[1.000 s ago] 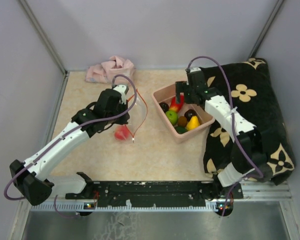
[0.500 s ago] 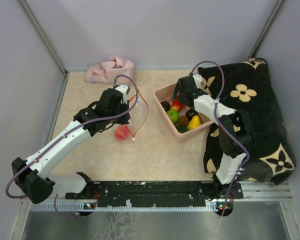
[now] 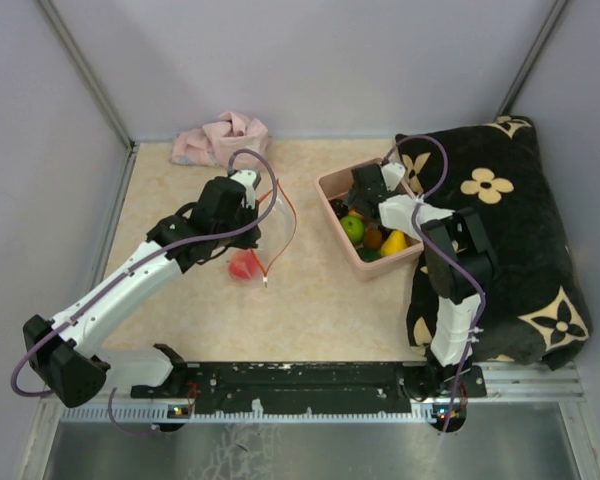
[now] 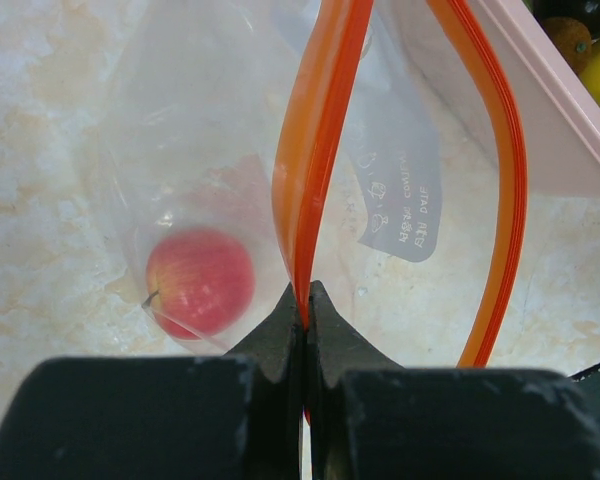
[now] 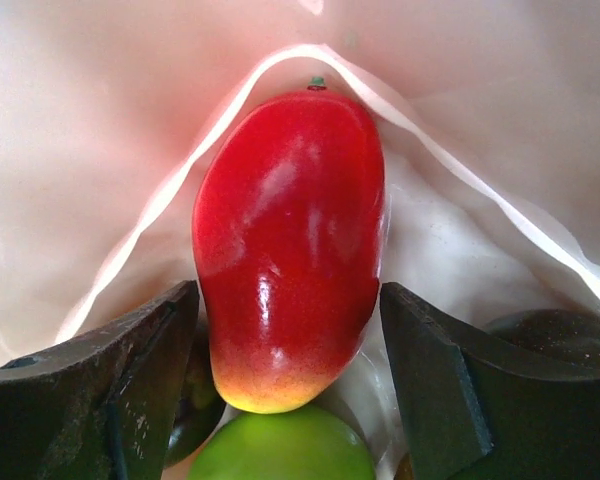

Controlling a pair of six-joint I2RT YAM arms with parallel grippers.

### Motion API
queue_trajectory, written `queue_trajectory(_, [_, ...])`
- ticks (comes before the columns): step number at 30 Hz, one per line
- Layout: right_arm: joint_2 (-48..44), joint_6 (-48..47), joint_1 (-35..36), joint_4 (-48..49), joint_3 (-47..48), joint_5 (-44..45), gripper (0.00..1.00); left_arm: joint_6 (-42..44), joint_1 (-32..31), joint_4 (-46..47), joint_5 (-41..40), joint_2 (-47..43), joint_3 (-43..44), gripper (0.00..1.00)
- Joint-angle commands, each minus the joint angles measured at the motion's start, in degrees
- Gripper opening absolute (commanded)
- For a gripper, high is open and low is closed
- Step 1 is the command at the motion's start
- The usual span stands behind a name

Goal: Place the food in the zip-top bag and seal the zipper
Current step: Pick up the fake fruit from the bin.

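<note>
So, one red apple (image 4: 200, 282) bagged; your left pincer (image 4: 305, 300) clamps the open zipper (image 4: 315, 150), right pincer (image 5: 288, 305) straddles a red fruit (image 5: 290, 240), grip unclear.

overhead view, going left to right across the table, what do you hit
red apple → pink tub → black flowered cushion
</note>
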Motion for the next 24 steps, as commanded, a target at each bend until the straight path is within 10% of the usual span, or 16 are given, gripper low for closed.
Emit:
queue_trajectory(1, [-0.2, 4.6, 0.9, 5.2, -1.0, 8.3, 0.74, 0.4, 0.2, 0.7, 0.5, -1.0, 1.5, 0.00])
queue_trajectory(11, [0.4, 5.4, 1.3, 7.7, -1.0, 16.3, 0.67, -0.1, 0.2, 0.1, 0.4, -0.6, 1.3, 0.00])
queue_trajectory(16, [-0.3, 4.1, 1.3, 10.0, -2.3, 14.4, 0.38, -0.3, 0.2, -0.8, 0.0, -0.2, 1.9, 0.00])
queue_trajectory(24, [-7.3, 0.3, 1.7, 12.7, -7.7, 11.2, 0.28, -0.1, 0.2, -2.2, -1.5, -0.3, 3.2, 0.00])
